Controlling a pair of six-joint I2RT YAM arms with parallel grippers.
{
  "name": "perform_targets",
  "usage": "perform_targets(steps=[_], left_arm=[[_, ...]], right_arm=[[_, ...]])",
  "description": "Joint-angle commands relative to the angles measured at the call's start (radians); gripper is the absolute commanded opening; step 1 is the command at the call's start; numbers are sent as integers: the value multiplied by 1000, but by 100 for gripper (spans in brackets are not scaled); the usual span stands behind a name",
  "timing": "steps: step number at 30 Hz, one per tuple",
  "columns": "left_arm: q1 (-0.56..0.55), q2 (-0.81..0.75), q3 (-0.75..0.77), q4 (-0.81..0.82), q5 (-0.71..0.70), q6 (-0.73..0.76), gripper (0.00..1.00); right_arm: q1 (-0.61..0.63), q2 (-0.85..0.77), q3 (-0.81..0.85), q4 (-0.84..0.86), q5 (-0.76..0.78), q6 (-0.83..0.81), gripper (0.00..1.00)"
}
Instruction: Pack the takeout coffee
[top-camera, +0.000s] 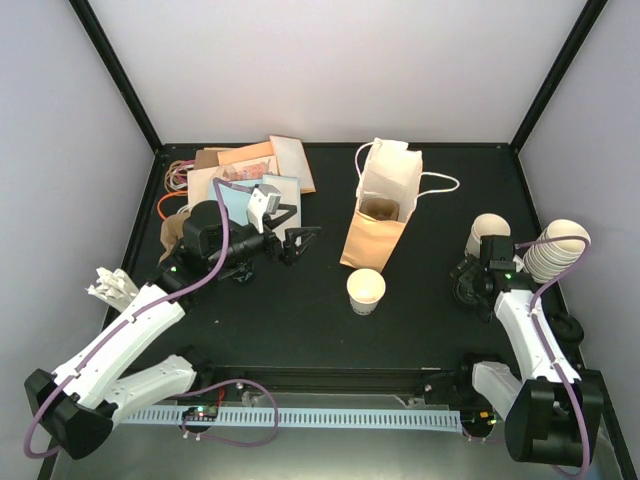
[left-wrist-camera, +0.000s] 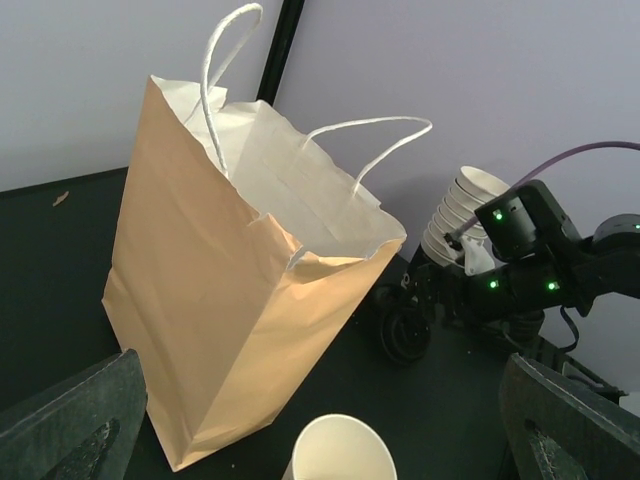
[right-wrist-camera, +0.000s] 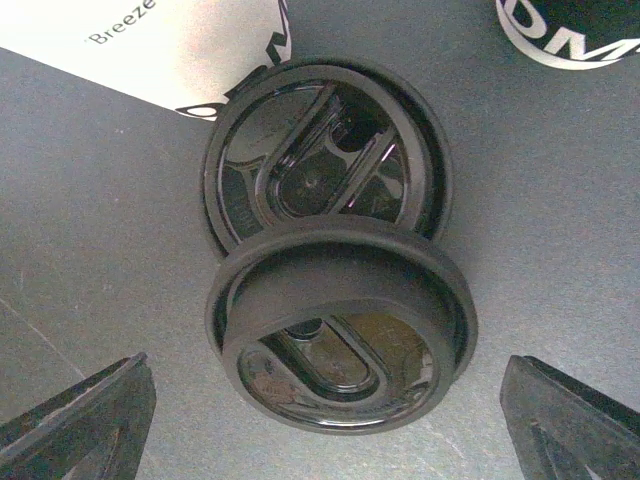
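since the paper cup (top-camera: 366, 290) stands on the worktop (top-camera: 300, 330) with its mouth open and no lid on it, the task seems to be at an early step. the cup is just in front of the paper bag (top-camera: 380, 215), near it but outside it, so as far as one can see nothing of the packing itself is done yet. the bag has its mouth open and its handles free. something brownish shows deep inside it from above, but what it is cannot be told. by this judgement, what is left is to close the cup with a lid and then to put it into the bag.

the right gripper (right-wrist-camera: 325, 428) hangs over two black lids (right-wrist-camera: 320, 150), which lie on the worktop at the right side, one partly on top of the other. its fingers (right-wrist-camera: 80, 420) are spread wide, one on each side of the lower lid (right-wrist-camera: 340, 330), and they hold nothing. whether they touch the worktop is not clear. two stacks of cups (top-camera: 555, 250) with black letters are close beside the lids.

the left gripper (top-camera: 300, 242) is also spread wide and empty. it points toward the bag from the left and does not touch it. in its own camera the open cup shows low between its fingers.
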Motion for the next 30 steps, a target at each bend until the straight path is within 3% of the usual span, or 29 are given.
perform_targets(steps=[1,14,30], left_arm=[[-7,-11,3,44,20,11,99],[-6,-19,-17,45,21,19,99],[-6,-20,-21,42,23,30,99]], right_arm=[[-6,19,-22,61,-24,-10,96],[-6,118,-30,90,5,2,92],[-6,142,-33,113,14,-7,80]])
